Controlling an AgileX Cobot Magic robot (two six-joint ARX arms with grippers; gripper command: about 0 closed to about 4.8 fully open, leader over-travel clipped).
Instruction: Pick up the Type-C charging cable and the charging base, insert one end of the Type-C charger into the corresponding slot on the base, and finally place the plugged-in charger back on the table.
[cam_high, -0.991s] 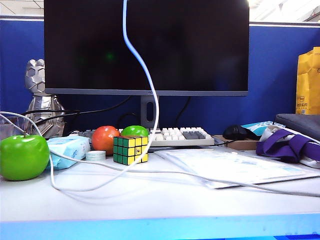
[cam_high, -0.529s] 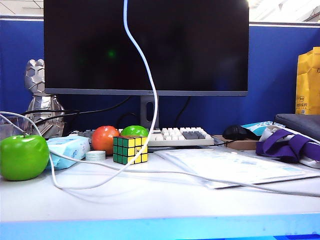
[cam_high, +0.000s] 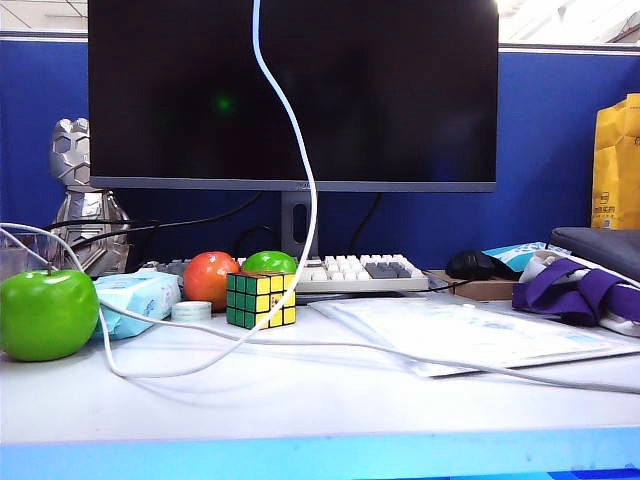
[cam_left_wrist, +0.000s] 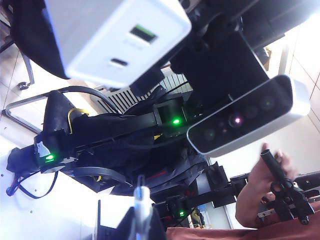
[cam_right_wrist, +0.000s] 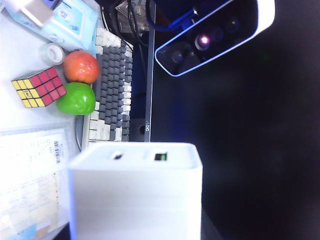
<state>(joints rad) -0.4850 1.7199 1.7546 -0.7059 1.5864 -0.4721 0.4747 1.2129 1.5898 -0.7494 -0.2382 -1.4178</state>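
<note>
- Monitor (cam_high: 290, 90) standing dark at back of tabletop (cam_high: 330, 400).
- Type-C charging cable (cam_high: 300, 170) hanging down from above exterior view, looping across tabletop in front of Rubik's cube (cam_high: 260, 299), running off right.
- Charging base (cam_right_wrist: 135, 195) being held in air above tabletop (two ports facing left wrist camera). Right fingers (cam_left_wrist: 150, 82) gripping it, partly spread around block and mostly hidden behind it.
- Left fingers (cam_left_wrist: 157, 230) pinching almost fully closed on cable's plug (cam_left_wrist: 142, 200). Plug tip pointing toward charging base, well apart from it.
</note>
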